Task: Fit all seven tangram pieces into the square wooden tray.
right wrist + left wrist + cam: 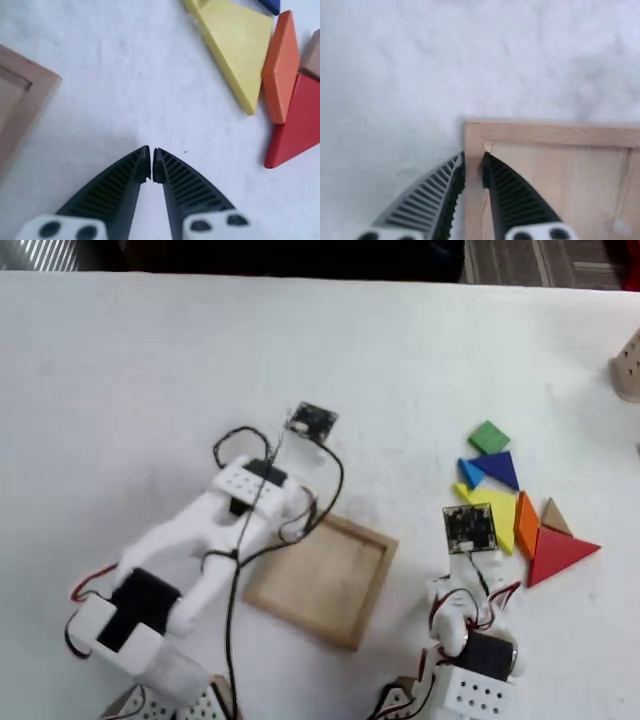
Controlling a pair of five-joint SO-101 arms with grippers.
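Evidently left gripper [473, 167] jaws clamped astride corner rim of square wooden tray [550, 134], lower centre in high view, likely steadying it; right gripper [151, 165] jaws together, empty; tangram pieces [500, 512] clustered loose at right.

We find the left arm [190, 540] stretched up from the lower left of the high view, left gripper [473, 167] clamped on the tray [545, 134] rim. The right gripper [151, 165] has its fingertips together.
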